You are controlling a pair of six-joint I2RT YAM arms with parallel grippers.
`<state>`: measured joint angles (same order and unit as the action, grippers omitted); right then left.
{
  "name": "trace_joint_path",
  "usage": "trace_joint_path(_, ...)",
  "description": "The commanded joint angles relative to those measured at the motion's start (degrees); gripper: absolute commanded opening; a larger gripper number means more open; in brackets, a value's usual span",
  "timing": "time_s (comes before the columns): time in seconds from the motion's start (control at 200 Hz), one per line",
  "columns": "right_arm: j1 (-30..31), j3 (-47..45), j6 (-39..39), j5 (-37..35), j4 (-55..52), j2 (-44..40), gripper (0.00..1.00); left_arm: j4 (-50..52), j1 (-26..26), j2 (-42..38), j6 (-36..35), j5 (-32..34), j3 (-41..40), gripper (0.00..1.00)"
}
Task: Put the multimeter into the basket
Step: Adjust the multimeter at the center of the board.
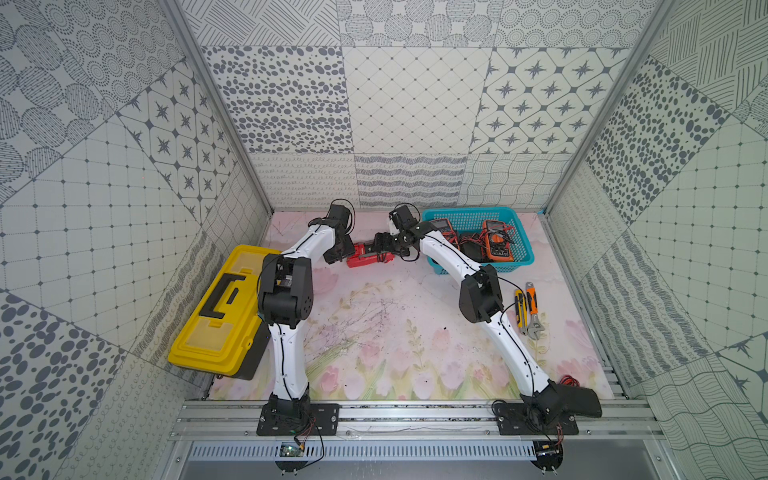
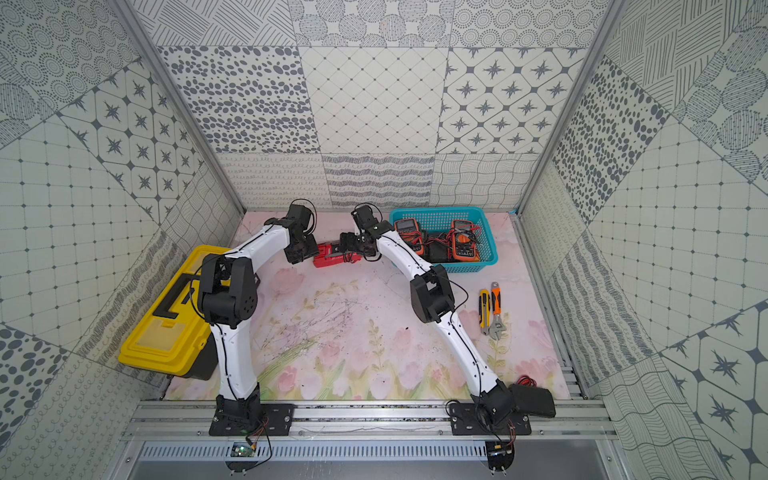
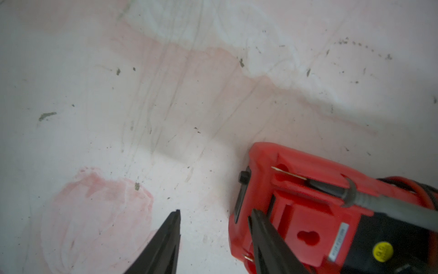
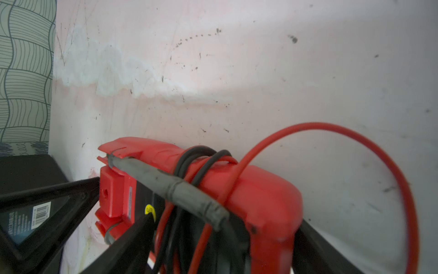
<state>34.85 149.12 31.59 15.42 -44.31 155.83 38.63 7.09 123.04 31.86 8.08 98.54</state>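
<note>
A red multimeter (image 1: 360, 257) (image 2: 327, 256) with leads wound round it lies on the mat, left of the teal basket (image 1: 469, 210) (image 2: 436, 210). My right gripper (image 1: 380, 248) (image 4: 225, 223) straddles the multimeter (image 4: 260, 189), its fingers still wide open and only starting to close. My left gripper (image 1: 338, 257) (image 3: 215, 211) stands open at the other end. One of its fingers is over the multimeter's (image 3: 308, 213) back and the other is over the bare mat. The multimeter rests on the mat.
Two orange meters (image 1: 496, 241) (image 1: 440, 226) and tangled leads lie in the basket. A yellow toolbox (image 1: 220, 307) stands at the left. A utility knife (image 1: 520, 307) and a wrench (image 1: 532, 309) lie at the right, and a black pouch (image 1: 577, 399) sits by the right arm's base.
</note>
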Motion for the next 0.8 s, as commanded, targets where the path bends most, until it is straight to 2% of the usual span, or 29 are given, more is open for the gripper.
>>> trace_joint_path(0.0, 3.66, -2.29, -1.67, 10.07, 8.49, -3.61, 0.81, 1.19, 0.38, 1.61, -1.09, -3.34, -1.69, 0.46)
trace_joint_path(0.085, 4.21, -5.53, -2.15, 10.86, 10.94, -7.48, 0.57, 0.86, 0.38, 0.78, -1.03, -4.32, -2.83, 0.44)
trace_joint_path(0.145, 4.48, -8.31, -2.48, 10.86, 12.66, -10.40, 0.50, 0.34, 0.38, -0.01, -0.93, -4.97, -3.88, 0.42)
trace_joint_path(0.39, 5.95, -14.94, -5.18, 9.33, 13.64, -18.41, 0.38, -1.87, 0.59, -3.74, 0.02, -8.94, -8.12, 0.34)
trace_joint_path(0.56, 7.92, -17.58, -8.95, 4.37, 10.54, -22.72, 0.29, -3.68, 2.12, -6.28, 0.65, -12.03, -10.40, 0.31)
trace_joint_path(0.795, 10.92, -21.00, -12.60, -1.95, 6.86, -27.68, 0.23, -6.95, 5.26, -8.39, 2.90, -18.49, -11.49, 0.28)
